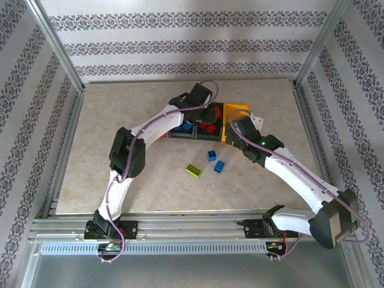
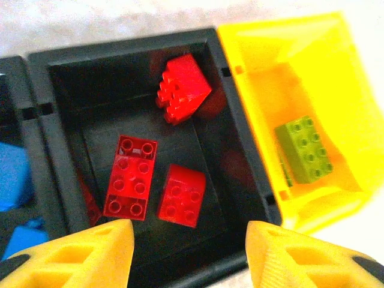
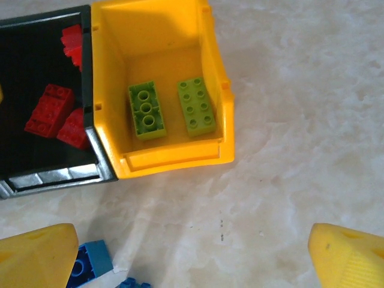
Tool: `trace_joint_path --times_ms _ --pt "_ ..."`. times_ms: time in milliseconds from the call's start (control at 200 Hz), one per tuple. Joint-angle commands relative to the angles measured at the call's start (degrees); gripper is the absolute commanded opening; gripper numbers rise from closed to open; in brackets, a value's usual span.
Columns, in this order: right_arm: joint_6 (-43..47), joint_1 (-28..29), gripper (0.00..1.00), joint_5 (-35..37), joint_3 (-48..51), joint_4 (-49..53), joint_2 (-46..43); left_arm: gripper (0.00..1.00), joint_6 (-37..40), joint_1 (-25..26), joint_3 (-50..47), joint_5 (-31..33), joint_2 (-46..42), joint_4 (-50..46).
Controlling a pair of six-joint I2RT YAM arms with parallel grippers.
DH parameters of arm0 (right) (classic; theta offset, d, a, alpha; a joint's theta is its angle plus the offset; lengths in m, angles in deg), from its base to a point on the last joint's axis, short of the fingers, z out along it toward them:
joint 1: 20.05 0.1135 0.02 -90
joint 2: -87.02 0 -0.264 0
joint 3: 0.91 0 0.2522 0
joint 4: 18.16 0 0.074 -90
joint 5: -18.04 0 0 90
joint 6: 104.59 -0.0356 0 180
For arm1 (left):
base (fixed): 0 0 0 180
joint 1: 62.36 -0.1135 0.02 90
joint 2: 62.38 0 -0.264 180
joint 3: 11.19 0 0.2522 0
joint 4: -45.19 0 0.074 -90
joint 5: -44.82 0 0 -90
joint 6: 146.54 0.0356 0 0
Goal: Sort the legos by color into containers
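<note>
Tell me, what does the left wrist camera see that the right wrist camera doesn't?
Left wrist camera: blue bricks in the left black bin. Right wrist camera: a second green brick in the yellow bin, plus a loose blue brick on the table. Both: the middle black bin holding red bricks, and the yellow bin with a green brick.

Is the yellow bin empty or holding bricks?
Not empty: two lime green bricks lie flat, side by side, on the floor of the yellow bin.

Top view: left arm (image 1: 162, 120) covers part of the black containers (image 1: 193, 136). Wrist views: blue legos (image 2: 12, 174) blurred, cropped at left; blue lego (image 3: 90, 264) cropped at bottom.
</note>
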Motion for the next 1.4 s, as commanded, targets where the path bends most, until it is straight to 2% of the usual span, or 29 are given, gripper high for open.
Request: trace_joint_path --times_ms 0,245,430,635,765,1094,1394 --pt "-1.71 2.0 0.98 -0.95 0.69 0.48 1.96 0.55 -1.71 0.64 -6.68 2.78 -8.34 7.84" --pt "-2.79 6.97 0.96 -3.61 -0.71 1.16 6.96 0.64 -3.9 -0.38 -25.34 9.09 -21.42 15.76" --pt "-3.15 9.39 0.95 -6.7 -1.8 1.1 10.9 0.76 -7.32 -3.21 -37.57 12.88 -30.06 19.36" --pt "-2.15 10.82 0.88 -12.13 -3.81 0.49 15.9 1.0 -10.14 -7.07 -48.93 16.84 -38.87 20.78" --pt "-0.9 11.0 0.83 -14.58 -5.28 -0.3 18.48 1.0 -11.75 -9.56 -54.81 18.34 -44.12 20.52" --pt "2.29 9.57 0.8 -15.27 -9.67 1.45 24.47 1.0 -14.22 -13.64 -67.07 19.57 -54.9 18.68" --pt "4.55 7.76 0.72 -17.77 -12.27 1.54 29.65 1.0 -16.45 -15.34 -73.07 19.5 -59.08 18.84"
